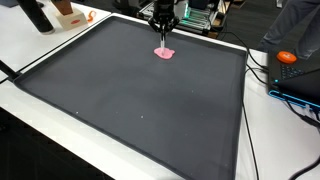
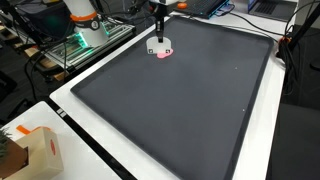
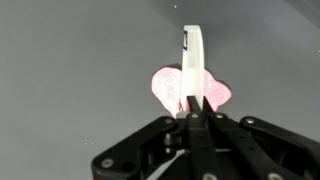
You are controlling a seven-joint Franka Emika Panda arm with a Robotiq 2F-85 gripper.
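Gripper [image 3: 193, 112]: fingers drawn in tight on a flat white piece, pinching it between the tips; the arm comes straight down over the far part of the mat in both exterior views.
White piece [image 3: 193, 62]: broad but thin, flat-sided and plain white, with a small dark mark near its free end (too small to read). It runs straight out from the fingertips, in line with the gripper.
Pink shape [image 3: 214, 93]: flat piece, soft pink, heart-like in outline with two rounded lobes. It lies on the mat directly under the white piece, which crosses its middle in the wrist view.
Contact: in an exterior view the white piece's edge reaches the pink shape [image 1: 165, 54]; whether it presses on it or stops just short cannot be told.
Black mat [image 1: 120, 100]: large, dark and matte, covering most of the tabletop [image 1: 40, 45], with the pink shape close to its far edge.
Surroundings: an orange object [image 1: 287, 57] sits beyond one side of the mat and a cardboard box [image 2: 38, 152] near a corner, both well apart from the gripper.
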